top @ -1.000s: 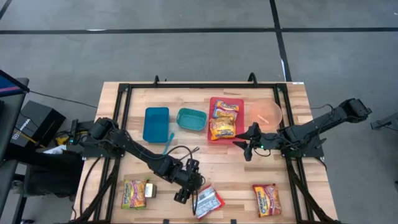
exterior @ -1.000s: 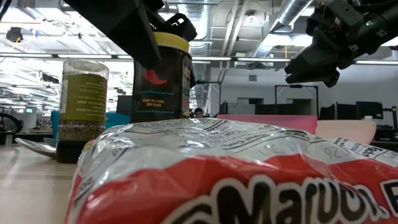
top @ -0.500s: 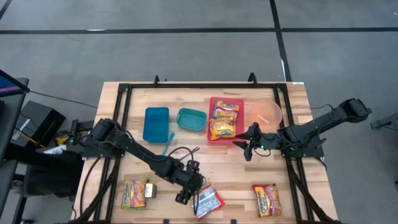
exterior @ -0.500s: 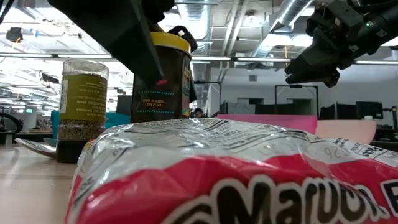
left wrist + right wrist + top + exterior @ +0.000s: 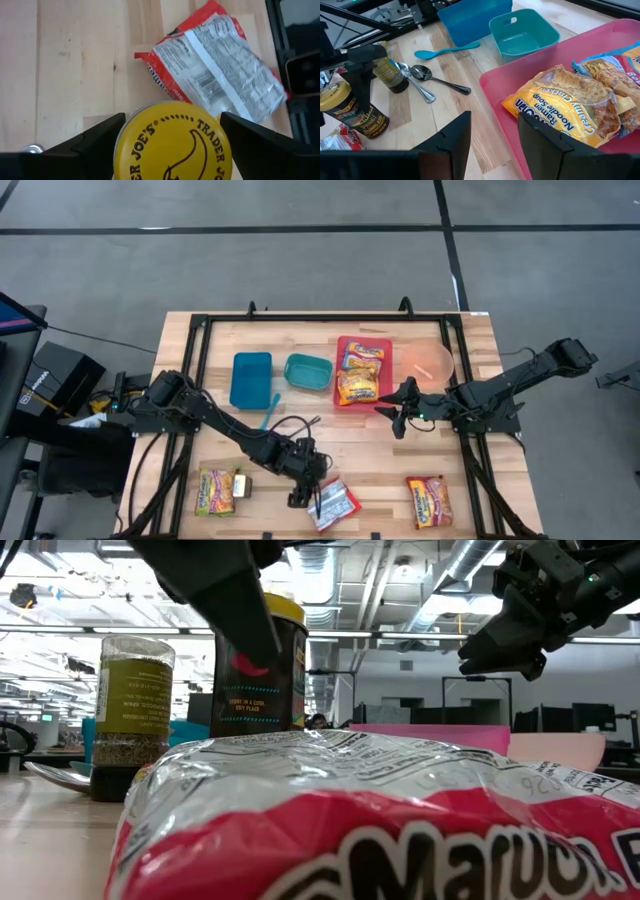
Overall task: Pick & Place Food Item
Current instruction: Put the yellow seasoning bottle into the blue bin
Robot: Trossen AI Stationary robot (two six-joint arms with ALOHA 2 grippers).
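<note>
A light wooden table [image 5: 330,435] with a black frame stands on a grey floor, and the low view looks past it into an office with ceiling ducts. The left gripper [image 5: 167,132] hangs over the near edge with its fingers [image 5: 95,137] spread wide either side of a yellow-lidded jar [image 5: 172,142], flanking the lid (whether the pads actually touch it cannot be told). The jar stands upright, long axis vertical, lid up. Just beside it lies a red ramen packet [image 5: 210,62], flat on the wood and angled diagonally. A second, lighter spice jar [image 5: 133,715] stands near. The right gripper [image 5: 492,137] hovers beside the pink tray [image 5: 500,90], fingers parted and empty, above noodle-soup packets [image 5: 560,107].
</note>
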